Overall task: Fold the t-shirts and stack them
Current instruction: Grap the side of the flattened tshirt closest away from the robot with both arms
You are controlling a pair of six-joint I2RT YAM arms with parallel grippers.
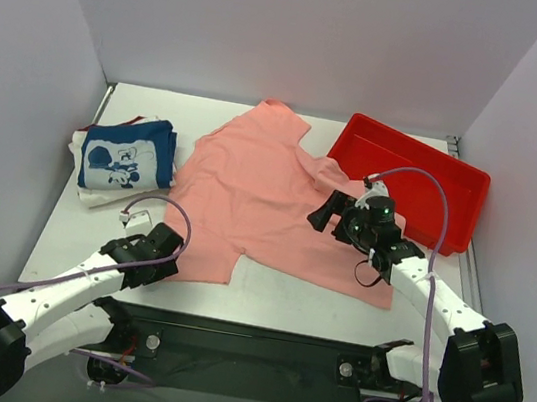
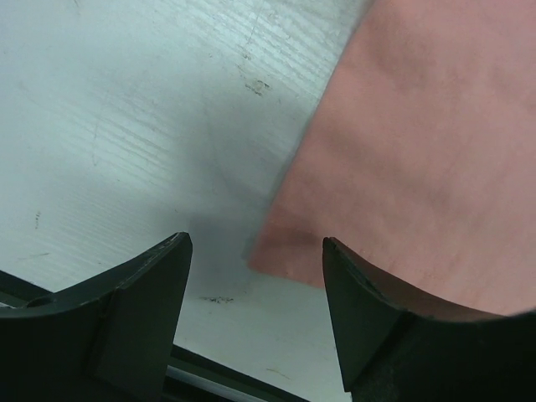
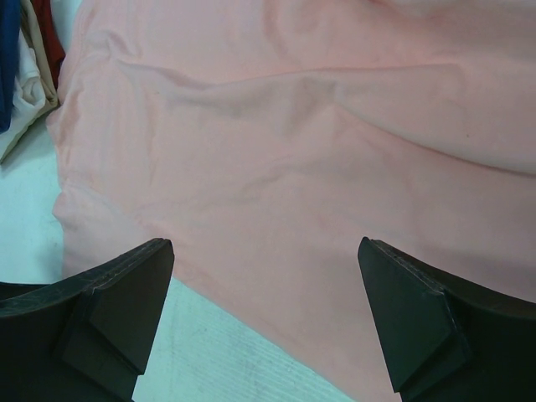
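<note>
A salmon-pink t-shirt (image 1: 259, 195) lies spread flat in the middle of the table. At the far left sits a folded stack: a navy t-shirt with a white mouse print (image 1: 128, 158) on top, a white one (image 1: 97, 198) under it, and a red edge (image 1: 90, 128) behind. My left gripper (image 1: 173, 245) stands open, low at the pink shirt's near left corner. In the left wrist view that corner (image 2: 285, 251) lies just ahead of the left gripper (image 2: 255, 243). My right gripper (image 1: 325, 213) hovers open over the shirt's right side; its wrist view shows the pink cloth (image 3: 293, 126) below the right gripper (image 3: 264, 247).
A red plastic tray (image 1: 455, 173) stands at the back right, with the pink shirt's right edge lying against its front wall. Grey walls close in the table on three sides. The stack's navy (image 3: 5, 59), white (image 3: 25, 100) and red (image 3: 48, 33) cloth shows in the right wrist view.
</note>
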